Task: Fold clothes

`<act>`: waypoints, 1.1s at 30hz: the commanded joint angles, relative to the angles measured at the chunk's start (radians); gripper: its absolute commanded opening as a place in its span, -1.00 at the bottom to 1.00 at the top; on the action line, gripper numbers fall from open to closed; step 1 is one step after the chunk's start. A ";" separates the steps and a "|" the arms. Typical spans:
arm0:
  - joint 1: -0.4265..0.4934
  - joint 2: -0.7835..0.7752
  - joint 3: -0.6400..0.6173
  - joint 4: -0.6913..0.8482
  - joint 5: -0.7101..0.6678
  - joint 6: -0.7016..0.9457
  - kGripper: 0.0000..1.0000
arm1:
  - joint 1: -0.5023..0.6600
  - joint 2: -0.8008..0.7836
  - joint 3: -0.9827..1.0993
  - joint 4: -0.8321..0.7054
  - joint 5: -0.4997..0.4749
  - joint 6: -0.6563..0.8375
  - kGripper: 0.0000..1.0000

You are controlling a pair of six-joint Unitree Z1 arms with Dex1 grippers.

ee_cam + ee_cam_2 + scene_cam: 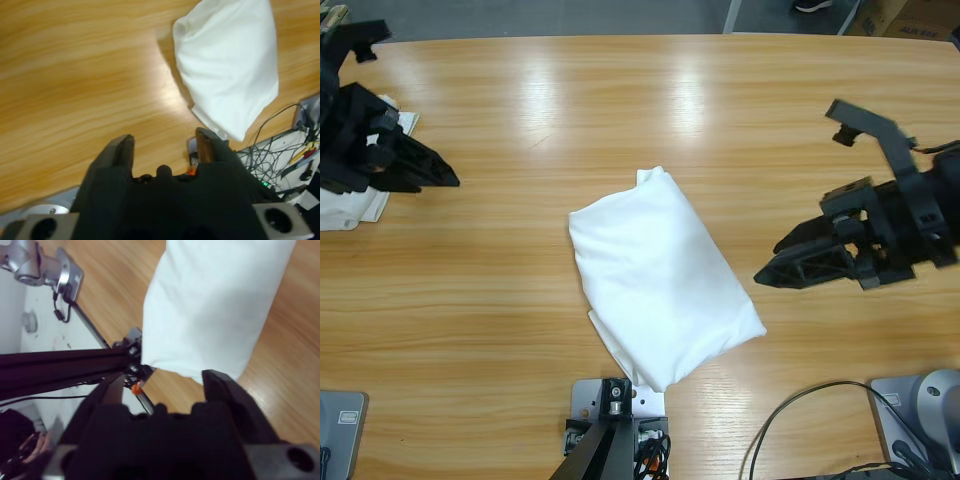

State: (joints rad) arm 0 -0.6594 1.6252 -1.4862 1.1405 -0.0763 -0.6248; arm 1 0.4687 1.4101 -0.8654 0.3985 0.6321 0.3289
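A plain white shirt lies folded into a slanted rectangle at the middle of the wooden table, near its front edge. My left gripper hovers at the table's left end, well apart from the shirt, and points toward it. In the left wrist view this gripper is open and empty, with the shirt ahead of it. On the right, a short gap separates my right gripper from the shirt's right edge. The right wrist view shows it open and empty, with the shirt just beyond the jaws.
More white cloth lies at the table's left edge, partly under the left arm. Black cables run by the front edge at the right. Bare wood stretches behind the shirt toward the far edge.
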 commanded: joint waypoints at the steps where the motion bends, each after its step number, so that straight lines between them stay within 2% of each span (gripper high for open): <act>1: 0.036 -0.096 0.154 0.011 -0.003 -0.172 0.94 | -0.151 0.241 0.019 0.005 0.058 -0.155 1.00; 4: 0.043 -0.109 0.178 0.011 -0.003 -0.213 0.94 | -0.239 0.338 0.020 0.000 0.040 -0.280 1.00; 6: 0.042 -0.107 0.184 0.011 -0.007 -0.217 0.94 | -0.251 0.400 0.023 -0.036 0.031 -0.310 1.00; 8: 0.041 -0.111 0.186 0.011 -0.008 -0.225 0.94 | -0.250 0.476 0.066 -0.136 0.015 -0.311 1.00; 12: 0.041 -0.114 0.204 0.011 -0.008 -0.225 0.94 | -0.168 0.569 0.079 -0.242 0.064 -0.274 0.93; 19: 0.041 -0.102 0.210 0.008 -0.008 -0.227 0.94 | -0.084 0.629 0.082 -0.291 0.140 -0.232 1.00; 20: 0.041 -0.098 0.213 0.008 -0.008 -0.224 0.94 | -0.074 0.634 0.081 -0.300 0.152 -0.229 0.88; 21: 0.041 -0.096 0.214 0.008 -0.008 -0.223 0.94 | -0.068 0.640 0.080 -0.306 0.153 -0.228 0.67; 22: 0.041 -0.096 0.215 0.008 -0.007 -0.221 0.94 | -0.063 0.652 0.080 -0.316 0.154 -0.234 0.22; 23: 0.041 -0.096 0.216 0.008 -0.007 -0.219 0.94 | -0.061 0.662 0.079 -0.322 0.155 -0.254 0.02; 24: 0.041 -0.096 0.216 0.008 -0.007 -0.218 0.94 | -0.061 0.672 0.078 -0.325 0.152 -0.264 -0.35; 25: 0.041 -0.097 0.216 0.008 -0.007 -0.217 0.94 | -0.061 0.678 0.078 -0.326 0.149 -0.270 -0.88; 26: 0.041 -0.097 0.216 0.008 -0.007 -0.216 0.94 | -0.061 0.684 0.077 -0.326 0.136 -0.272 -1.00; 31: 0.041 -0.105 0.237 0.008 -0.007 -0.214 0.94 | -0.061 0.658 0.061 -0.326 0.109 -0.246 -1.00; 33: 0.041 -0.107 0.241 0.008 -0.007 -0.215 0.94 | -0.067 0.627 0.059 -0.323 0.046 -0.221 -1.00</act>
State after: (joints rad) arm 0 -0.6254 1.5211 -1.2928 1.1419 -0.0766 -0.8446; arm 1 0.3877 1.9970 -0.8188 0.0794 0.7711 0.0694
